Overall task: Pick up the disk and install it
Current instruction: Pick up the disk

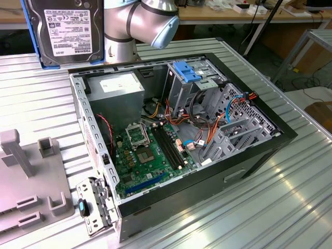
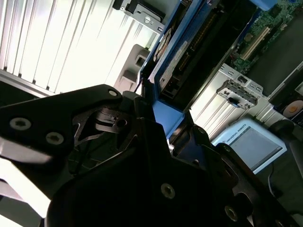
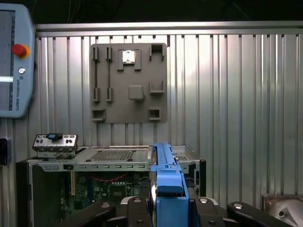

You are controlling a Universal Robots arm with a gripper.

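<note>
My black hand (image 3: 168, 210) is gripping the flat dark-metal disk (image 1: 65, 28), white-labelled, by its blue rail. It is holding the disk upright at the exterior view's far left, probably clearing the open black computer case (image 1: 249, 155) on the ribbed metal surface (image 1: 290, 207).

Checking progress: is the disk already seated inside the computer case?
No, the disk is up in the air beyond the case, clamped in the gripper.

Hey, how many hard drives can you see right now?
1. The disk is held aloft in the gripper, at the exterior view's upper left. Others may be hidden inside the open computer case, in its drive cage.
</note>
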